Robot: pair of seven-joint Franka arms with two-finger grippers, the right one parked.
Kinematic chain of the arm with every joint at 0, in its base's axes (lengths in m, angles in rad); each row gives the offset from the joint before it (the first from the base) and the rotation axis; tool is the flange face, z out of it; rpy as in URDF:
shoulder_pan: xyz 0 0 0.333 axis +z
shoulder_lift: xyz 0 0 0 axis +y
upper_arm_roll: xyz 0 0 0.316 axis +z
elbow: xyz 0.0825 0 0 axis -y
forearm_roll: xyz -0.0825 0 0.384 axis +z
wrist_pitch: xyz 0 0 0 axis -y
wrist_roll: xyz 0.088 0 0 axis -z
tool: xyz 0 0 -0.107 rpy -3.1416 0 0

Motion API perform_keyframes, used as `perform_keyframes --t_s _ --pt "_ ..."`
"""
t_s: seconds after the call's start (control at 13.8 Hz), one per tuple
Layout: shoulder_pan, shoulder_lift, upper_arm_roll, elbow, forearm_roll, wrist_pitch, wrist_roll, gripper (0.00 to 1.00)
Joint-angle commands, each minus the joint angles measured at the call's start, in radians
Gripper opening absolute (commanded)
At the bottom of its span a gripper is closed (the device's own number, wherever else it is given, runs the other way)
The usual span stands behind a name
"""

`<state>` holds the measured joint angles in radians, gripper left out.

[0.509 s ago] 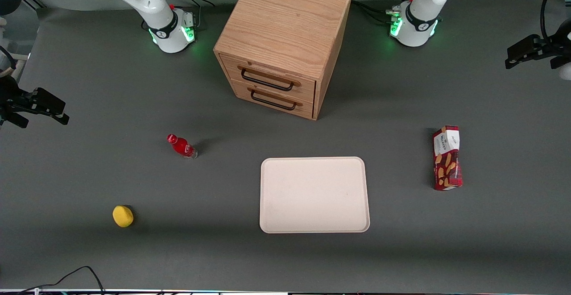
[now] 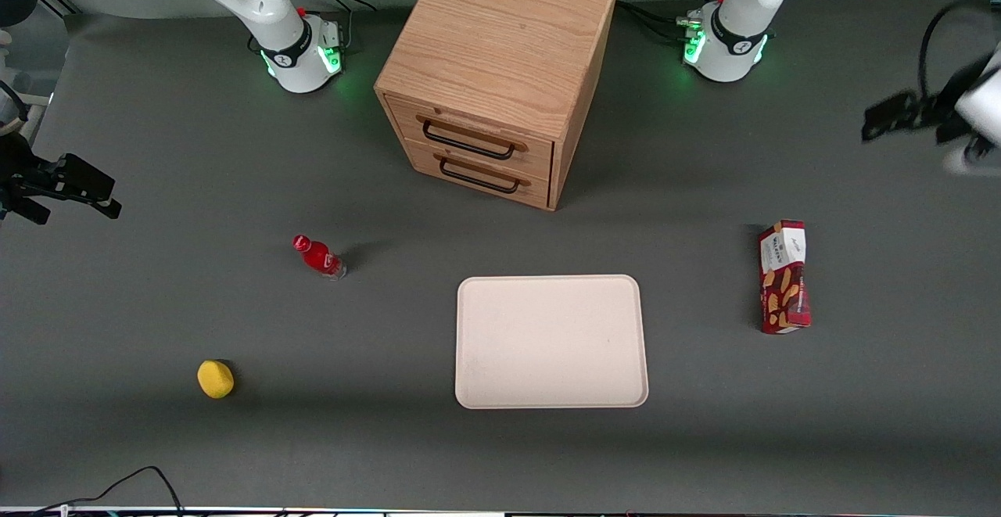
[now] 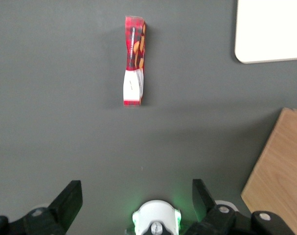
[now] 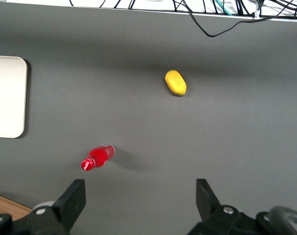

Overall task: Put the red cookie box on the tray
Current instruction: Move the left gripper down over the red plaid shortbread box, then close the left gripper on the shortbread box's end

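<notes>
Nothing of the task is done yet: the long, narrow dark-red cookie box (image 2: pixel 783 278) lies untouched on the grey bench (image 2: pixel 235 439), well apart from the flat cream-white rectangular tray (image 2: pixel 551 342) and toward the working arm's end. The tray sits bare near the bench's front edge. The black two-finger gripper (image 2: pixel 899 114) hangs high near the working arm's end edge, its fingers spread wide and holding nothing. Reaching, grasping, carrying and setting down all remain. The box's long axis runs from the front edge toward the robot bases, with its white label end toward the bases.
</notes>
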<state>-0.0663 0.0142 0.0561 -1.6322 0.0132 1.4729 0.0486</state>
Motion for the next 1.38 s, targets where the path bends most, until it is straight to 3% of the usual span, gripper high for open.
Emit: perform_keyframes --t_s 0.0,0.15,0.44,0.51,0.65,1.02,1.31 --pt "0.003 0.038 0.004 -0.255 -0.001 0.333 0.097 1.0" --pt "0.005 0.096 0.024 -0.375 -0.001 0.581 0.14 1.0" --pt "0.005 0.271 0.024 -0.463 0.001 0.948 0.193 1.0" --pt "0.006 0.303 0.025 -0.485 -0.001 1.022 0.209 0.87" --pt "0.007 0.332 0.025 -0.523 -0.015 1.119 0.206 0.0" --pt "0.007 0.304 0.025 -0.512 -0.027 1.057 0.197 0.0" --pt "0.005 0.202 0.022 -0.37 -0.084 0.74 0.182 0.0"
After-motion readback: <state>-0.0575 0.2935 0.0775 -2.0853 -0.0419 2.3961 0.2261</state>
